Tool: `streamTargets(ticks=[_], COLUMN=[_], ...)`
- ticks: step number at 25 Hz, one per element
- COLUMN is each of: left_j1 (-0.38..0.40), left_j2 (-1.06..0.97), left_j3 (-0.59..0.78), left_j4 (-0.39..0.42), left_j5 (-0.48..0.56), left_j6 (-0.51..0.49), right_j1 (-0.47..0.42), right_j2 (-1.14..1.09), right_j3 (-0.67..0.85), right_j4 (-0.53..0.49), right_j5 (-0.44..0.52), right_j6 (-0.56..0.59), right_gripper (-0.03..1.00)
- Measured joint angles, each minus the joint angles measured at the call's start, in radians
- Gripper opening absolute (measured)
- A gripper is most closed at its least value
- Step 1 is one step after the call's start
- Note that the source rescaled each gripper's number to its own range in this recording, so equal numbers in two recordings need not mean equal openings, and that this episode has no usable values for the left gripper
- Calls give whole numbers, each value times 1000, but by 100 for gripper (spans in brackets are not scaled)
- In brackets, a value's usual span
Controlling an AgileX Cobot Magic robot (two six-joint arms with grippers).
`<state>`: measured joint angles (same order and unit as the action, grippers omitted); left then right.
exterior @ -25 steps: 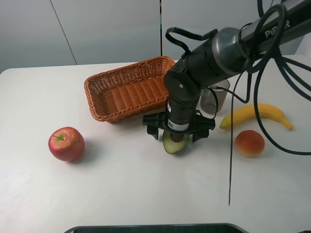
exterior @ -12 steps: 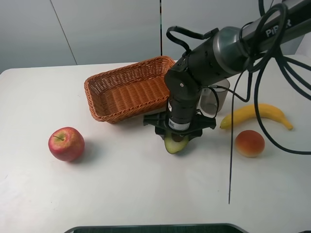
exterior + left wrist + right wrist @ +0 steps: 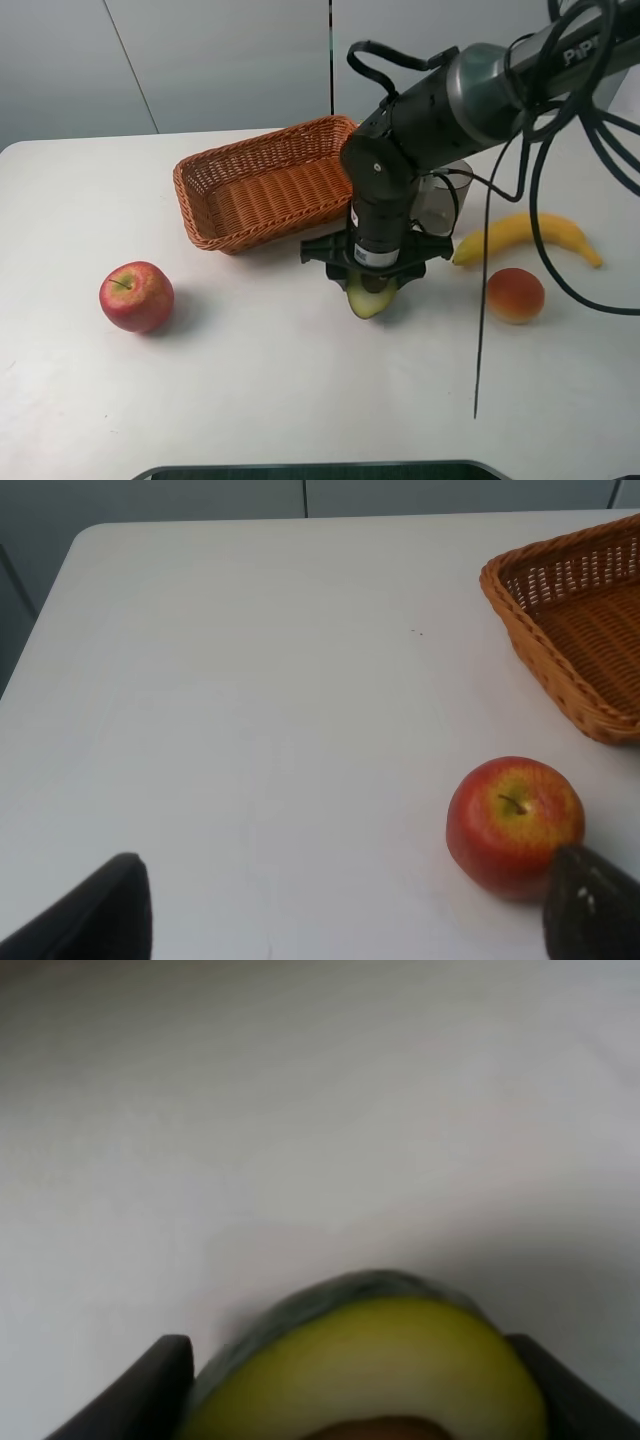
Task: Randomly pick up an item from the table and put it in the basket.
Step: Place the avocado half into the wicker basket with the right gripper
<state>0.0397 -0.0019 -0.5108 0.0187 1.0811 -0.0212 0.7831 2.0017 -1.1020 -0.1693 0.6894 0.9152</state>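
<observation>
The halved avocado [image 3: 368, 298] is held between the jaws of my right gripper [image 3: 371, 284], which points straight down and is shut on it, low over the white table [image 3: 300, 390]. In the right wrist view the avocado's pale green-yellow face [image 3: 370, 1360] fills the gap between the two dark fingers [image 3: 165, 1385]. The woven basket [image 3: 250, 236] stands just behind and left of this gripper and holds nothing. My left gripper [image 3: 350, 910] is open and holds nothing; it is out of the high view. The basket's corner [image 3: 570, 630] shows in the left wrist view.
A red apple [image 3: 136, 296] lies at the left front, also in the left wrist view [image 3: 515, 823]. A banana [image 3: 525, 235], an orange-red round fruit [image 3: 515, 295] and a grey translucent cup [image 3: 445, 200] are to the right. A thin black cable [image 3: 480, 330] hangs over the table.
The right gripper's jaws, spread wide around the avocado a second ago, have closed on it. Gripper and avocado have shifted slightly to the right.
</observation>
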Motion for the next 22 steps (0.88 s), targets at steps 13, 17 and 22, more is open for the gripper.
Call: streamTargets(ticks=[13,17,22], left_j1=[0,0,0], left_j2=[0,0,0], left_j3=[0,0,0], left_j4=[0,0,0], left_j5=[0,0,0], left_j6=[0,0,0], right_j1=[12,12,3], right_j2=[-242,-248,-248], right_j3=[0,0,0], right_j4=[185,254,286], right_j5=[183,201,195], right_j6=[-369,-495,-573], right_gripper=[1,1,1])
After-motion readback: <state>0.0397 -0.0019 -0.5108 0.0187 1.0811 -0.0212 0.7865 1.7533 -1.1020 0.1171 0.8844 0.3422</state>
